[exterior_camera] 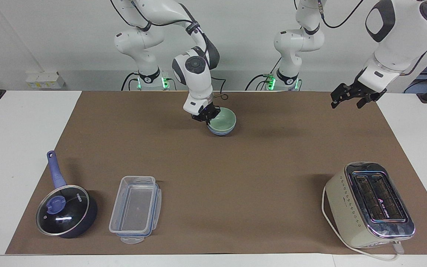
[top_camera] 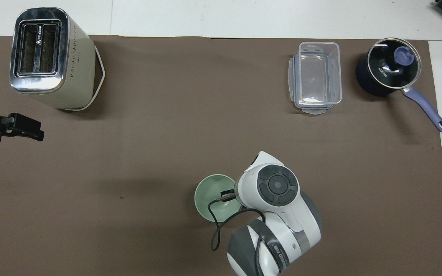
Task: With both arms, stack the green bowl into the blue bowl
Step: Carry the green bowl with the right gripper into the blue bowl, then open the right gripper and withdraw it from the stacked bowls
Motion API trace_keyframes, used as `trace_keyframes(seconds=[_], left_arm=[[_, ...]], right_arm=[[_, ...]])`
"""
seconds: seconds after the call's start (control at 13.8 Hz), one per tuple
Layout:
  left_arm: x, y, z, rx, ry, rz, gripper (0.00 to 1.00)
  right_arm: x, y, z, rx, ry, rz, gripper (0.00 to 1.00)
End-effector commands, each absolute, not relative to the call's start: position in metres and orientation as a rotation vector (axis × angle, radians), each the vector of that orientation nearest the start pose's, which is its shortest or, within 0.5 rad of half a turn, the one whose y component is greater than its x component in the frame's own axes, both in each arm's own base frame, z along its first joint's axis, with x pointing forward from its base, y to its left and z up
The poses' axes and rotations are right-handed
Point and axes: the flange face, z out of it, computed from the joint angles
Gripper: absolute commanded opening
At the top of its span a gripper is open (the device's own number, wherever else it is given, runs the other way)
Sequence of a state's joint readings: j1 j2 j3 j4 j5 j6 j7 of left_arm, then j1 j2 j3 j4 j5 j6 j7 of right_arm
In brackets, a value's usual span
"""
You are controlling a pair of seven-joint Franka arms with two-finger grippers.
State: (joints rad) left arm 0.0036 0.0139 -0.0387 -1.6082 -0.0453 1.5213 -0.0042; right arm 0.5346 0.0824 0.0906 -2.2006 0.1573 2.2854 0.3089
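2 bowls are nested: green bowl [exterior_camera: 222,121] sits in blue bowl [exterior_camera: 221,131] near the robots, right gripper [exterior_camera: 207,115] jaws clamping its rim; release remains; left gripper [exterior_camera: 350,97] waits, jaws open

My own wrist is hiding my right hand [exterior_camera: 207,118] overhead; the green bowl [top_camera: 214,196] is covering the blue bowl [exterior_camera: 221,130] there completely.
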Motion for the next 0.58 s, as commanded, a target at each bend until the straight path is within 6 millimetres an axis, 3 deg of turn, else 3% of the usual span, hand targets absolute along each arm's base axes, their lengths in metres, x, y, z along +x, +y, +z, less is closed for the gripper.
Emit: trace_keyframes(seconds=[0.0, 0.14, 0.29, 0.43, 0.51], left_arm=[[0.548, -0.023, 0.598, -3.157, 0.032, 0.173, 1.0], [0.548, -0.023, 0.598, -3.157, 0.032, 0.173, 1.0], [0.548, -0.023, 0.598, -3.157, 0.032, 0.173, 1.0], [0.548, -0.023, 0.598, -3.157, 0.032, 0.173, 1.0], [0.548, -0.023, 0.598, -3.157, 0.032, 0.173, 1.0]], right_arm=[[0.435, 0.321, 0.346, -2.992, -0.277, 0.074, 0.08], [0.437, 0.321, 0.354, -2.99, -0.274, 0.071, 0.62], [0.436, 0.313, 0.372, -2.998, -0.212, 0.089, 0.68], [0.439, 0.309, 0.395, -3.002, -0.155, 0.107, 0.97], [0.447, 0.297, 0.41, -2.997, -0.114, 0.086, 1.0]])
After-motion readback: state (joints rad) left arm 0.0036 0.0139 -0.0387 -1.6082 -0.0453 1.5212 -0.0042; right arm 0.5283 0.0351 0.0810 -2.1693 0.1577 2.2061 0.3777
